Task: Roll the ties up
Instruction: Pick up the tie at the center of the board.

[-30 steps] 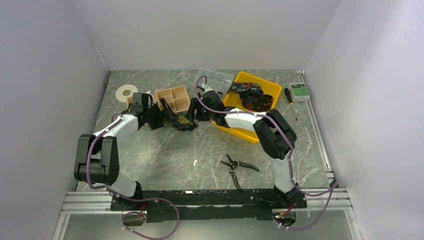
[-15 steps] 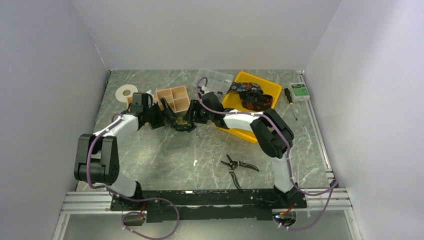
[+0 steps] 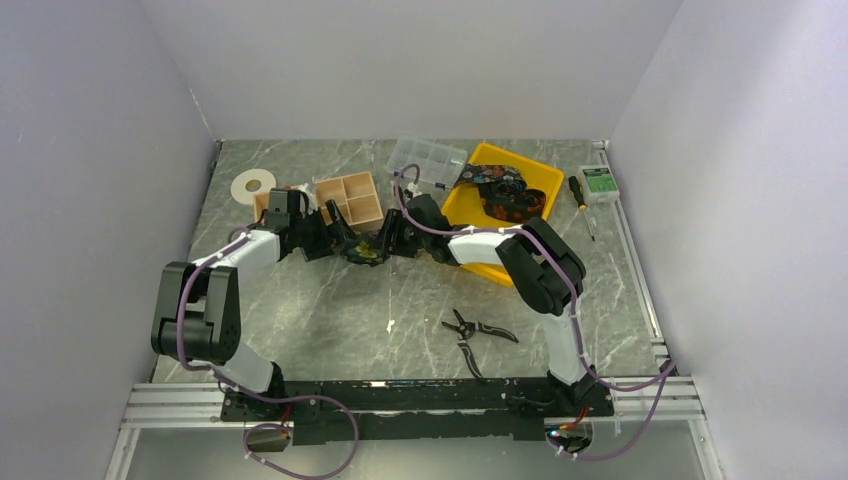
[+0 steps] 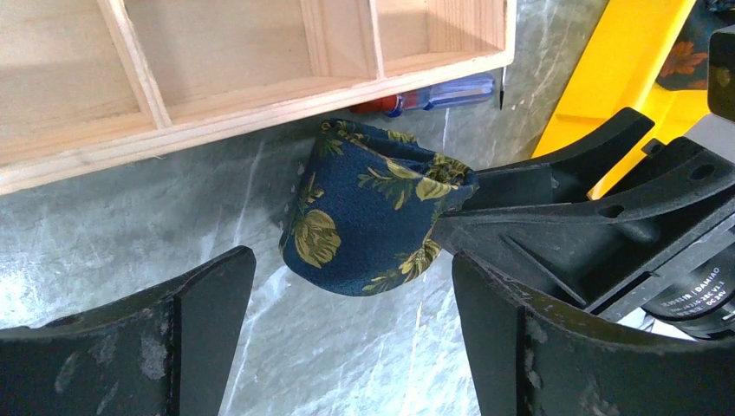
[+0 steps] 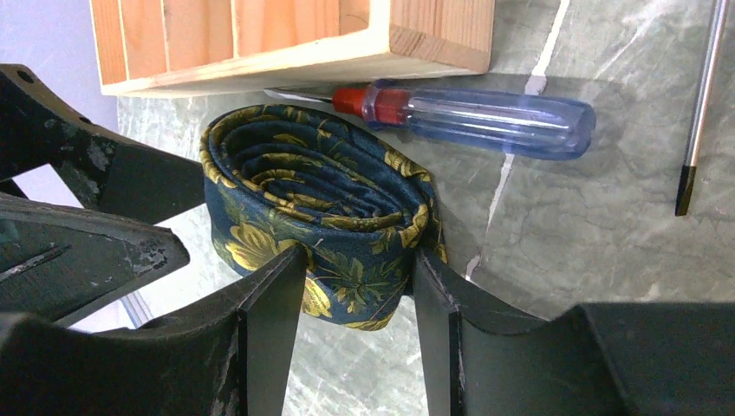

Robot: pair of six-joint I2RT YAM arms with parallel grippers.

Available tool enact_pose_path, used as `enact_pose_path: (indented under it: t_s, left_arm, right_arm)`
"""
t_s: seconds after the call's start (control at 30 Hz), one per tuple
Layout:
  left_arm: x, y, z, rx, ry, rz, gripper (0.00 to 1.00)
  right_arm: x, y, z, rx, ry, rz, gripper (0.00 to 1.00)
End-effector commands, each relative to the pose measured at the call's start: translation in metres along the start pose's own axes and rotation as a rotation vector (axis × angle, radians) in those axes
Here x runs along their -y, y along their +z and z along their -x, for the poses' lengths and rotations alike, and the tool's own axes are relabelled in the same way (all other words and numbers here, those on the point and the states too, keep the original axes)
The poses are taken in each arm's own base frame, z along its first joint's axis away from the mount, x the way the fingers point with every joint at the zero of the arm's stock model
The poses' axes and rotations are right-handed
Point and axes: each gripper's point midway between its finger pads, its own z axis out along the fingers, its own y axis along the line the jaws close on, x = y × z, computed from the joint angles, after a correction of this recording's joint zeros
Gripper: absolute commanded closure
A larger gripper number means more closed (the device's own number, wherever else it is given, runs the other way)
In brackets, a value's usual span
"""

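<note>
The right gripper (image 5: 357,286) is lowered, and its fingers are now closed against both sides of the coiled tie (image 5: 321,191). The gap to the left gripper (image 4: 351,290) is narrowed.

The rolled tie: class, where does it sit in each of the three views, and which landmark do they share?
Top external: the rolled tie lies centre, just below the wooden box.
Left wrist: mid-frame, below the box.
Right wrist: centre-left, under the box.
Shared landmark: the wooden box.
</note>
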Motion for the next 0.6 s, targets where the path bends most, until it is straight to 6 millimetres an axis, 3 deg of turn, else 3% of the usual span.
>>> enact_pose_path:
  t_s: [0.0,0.2,0.57]
  left_arm:
    - [0.002,0.004,0.001,-0.016,0.042,-0.008,0.11]
    - [0.002,0.011,0.0,-0.036,0.084,0.001,0.12]
    - [0.017,0.013,0.008,0.045,0.356,-0.032,0.11]
  right_arm:
    - [0.005,-0.005,-0.009,-0.011,-0.004,-0.005,0.49]
    - [0.007,-0.008,-0.011,-0.011,-0.016,-0.005,0.49]
    - [0.003,-0.009,-0.012,-0.017,-0.017,0.016,0.5]
